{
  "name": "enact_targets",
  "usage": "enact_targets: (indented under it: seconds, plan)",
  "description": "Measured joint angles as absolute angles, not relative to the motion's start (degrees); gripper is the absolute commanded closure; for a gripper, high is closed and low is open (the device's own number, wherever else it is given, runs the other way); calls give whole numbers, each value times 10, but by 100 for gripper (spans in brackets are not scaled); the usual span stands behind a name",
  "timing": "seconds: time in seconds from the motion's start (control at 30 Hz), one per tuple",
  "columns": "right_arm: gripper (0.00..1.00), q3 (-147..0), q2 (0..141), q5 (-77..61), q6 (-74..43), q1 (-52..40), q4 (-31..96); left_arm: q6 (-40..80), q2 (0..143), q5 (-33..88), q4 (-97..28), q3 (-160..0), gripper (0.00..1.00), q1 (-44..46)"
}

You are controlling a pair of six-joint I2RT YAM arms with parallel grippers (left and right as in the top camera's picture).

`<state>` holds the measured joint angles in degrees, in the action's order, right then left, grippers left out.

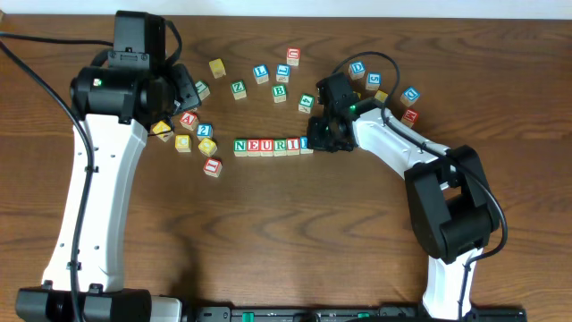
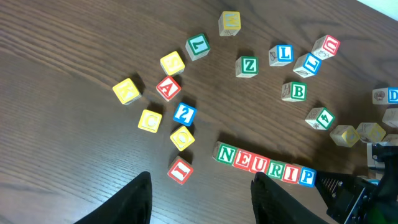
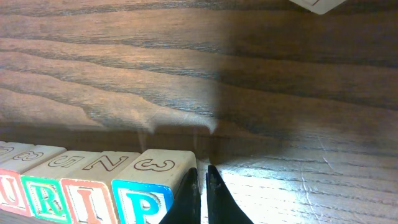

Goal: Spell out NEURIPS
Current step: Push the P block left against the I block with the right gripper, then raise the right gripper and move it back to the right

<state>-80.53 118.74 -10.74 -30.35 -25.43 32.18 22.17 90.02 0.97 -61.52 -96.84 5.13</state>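
As it lies on the dark wooden bench [image 1: 268, 233], the row of coloured wooden letter blocks [image 2: 265, 165] counts six, reading N, E, U, R, I, P, each touching its neighbour. Its long axis runs side to side across the robot's front, with N at the robot's left end and P at the right, and the letters stand upright toward the robot's bases. The right fingers [image 3: 190, 202] stand pinched almost together, gripping nothing, just beside the outer face of the blue-lettered P block [image 3: 149, 186]. The left fingers [image 2: 140, 202] are part open and empty, raised over the bench on the near side of the row. Eight loose blocks [image 2: 182, 137] cluster beyond the N end. Further blocks [image 2: 294, 91] lie scattered behind the row; their count cannot be fixed, since some are cut off by the frame edge.
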Motion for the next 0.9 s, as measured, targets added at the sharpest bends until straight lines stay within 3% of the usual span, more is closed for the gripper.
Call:
enact_targets:
  seconds: [0.9]
  plan:
    - [99, -805, 1187, -112, -290, -254, 316, 222, 900, 10, -615, -968, 49, 51]
